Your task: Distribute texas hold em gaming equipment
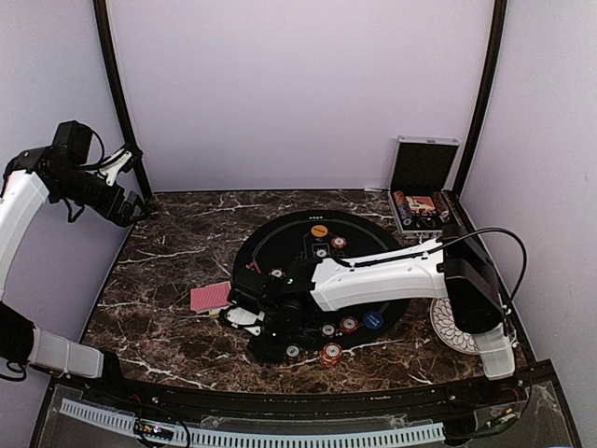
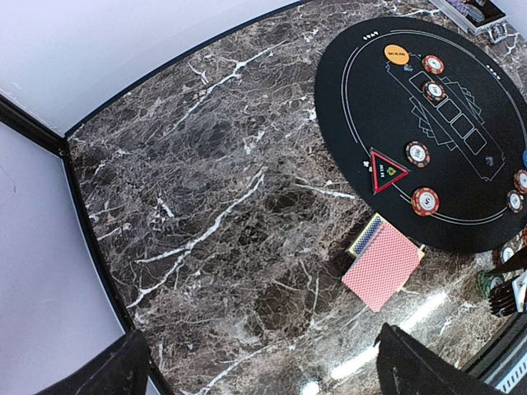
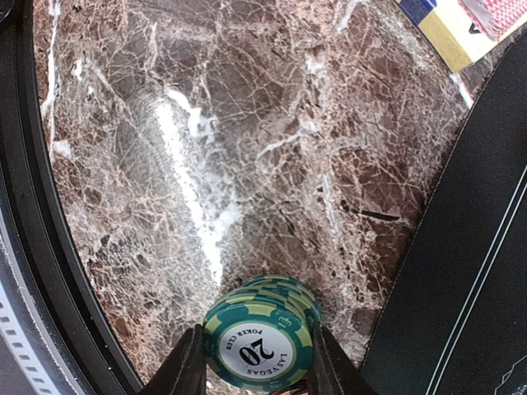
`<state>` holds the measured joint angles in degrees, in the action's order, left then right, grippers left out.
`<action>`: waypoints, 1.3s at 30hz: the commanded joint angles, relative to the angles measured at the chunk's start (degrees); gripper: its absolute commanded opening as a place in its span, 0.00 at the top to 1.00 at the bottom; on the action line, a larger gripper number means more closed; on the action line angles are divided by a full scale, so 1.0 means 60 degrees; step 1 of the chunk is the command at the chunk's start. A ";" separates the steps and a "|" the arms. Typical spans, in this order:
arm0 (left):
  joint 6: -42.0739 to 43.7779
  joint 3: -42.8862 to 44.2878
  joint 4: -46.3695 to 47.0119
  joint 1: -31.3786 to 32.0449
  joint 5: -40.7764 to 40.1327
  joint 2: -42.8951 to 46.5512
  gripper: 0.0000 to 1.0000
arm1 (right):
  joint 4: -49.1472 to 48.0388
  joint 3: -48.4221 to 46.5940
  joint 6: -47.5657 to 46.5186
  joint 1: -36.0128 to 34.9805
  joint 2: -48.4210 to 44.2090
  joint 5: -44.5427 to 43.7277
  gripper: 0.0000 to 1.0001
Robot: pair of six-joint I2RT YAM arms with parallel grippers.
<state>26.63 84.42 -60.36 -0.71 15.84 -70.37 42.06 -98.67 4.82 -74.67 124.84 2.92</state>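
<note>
In the right wrist view my right gripper [image 3: 257, 366] is shut on a stack of green poker chips [image 3: 262, 333], a "20" face up, just above the marble beside the black round mat [image 3: 473, 271]. From above, that gripper [image 1: 245, 315] sits at the mat's left edge [image 1: 280, 233]. On the mat lie an orange button [image 1: 319, 230], a blue button [image 1: 373, 319], a triangular marker [image 2: 385, 170] and scattered chips [image 2: 425, 201]. Red-backed cards [image 1: 210, 296] lie left of the mat. My left gripper [image 2: 263, 374] hangs open and empty, high at the table's far left.
The silver case [image 1: 422, 187] stands open at the back right with chips and cards inside. A white patterned plate [image 1: 446, 329] sits by the right arm's base. A red chip stack [image 1: 330, 355] rests at the mat's near edge. Black frame posts rise at the table's back corners.
</note>
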 commanded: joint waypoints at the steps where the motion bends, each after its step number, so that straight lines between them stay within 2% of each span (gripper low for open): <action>1: 0.0117 0.0183 -0.0338 0.0045 0.0010 0.0280 0.01 | -0.0086 -0.0177 0.0061 -0.0110 -0.0220 -0.0326 0.85; 11: 0.0136 0.0168 -0.0341 0.0045 -0.0043 0.0288 0.01 | 0.0086 -0.0306 0.0110 0.0192 -0.0909 -0.0695 0.90; 23: 0.0157 0.0155 -0.0341 0.0045 -0.0084 0.0306 0.01 | 0.0214 -0.0240 0.0274 0.1441 -0.1813 -0.0797 0.90; 32: 0.0146 0.0087 -0.0290 0.0045 -0.0067 0.0331 0.01 | 0.0112 -0.0556 0.0631 0.3949 -0.1697 -0.1934 0.93; 39: 0.0159 0.0091 -0.0282 0.0045 -0.0062 0.0313 0.01 | -0.0037 -0.1192 0.1061 0.6124 -0.0893 -0.2448 0.93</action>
<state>26.85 84.42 -60.36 -0.69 15.42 -69.93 43.24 -103.53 8.91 -43.18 116.46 -8.67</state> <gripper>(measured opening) 0.988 0.371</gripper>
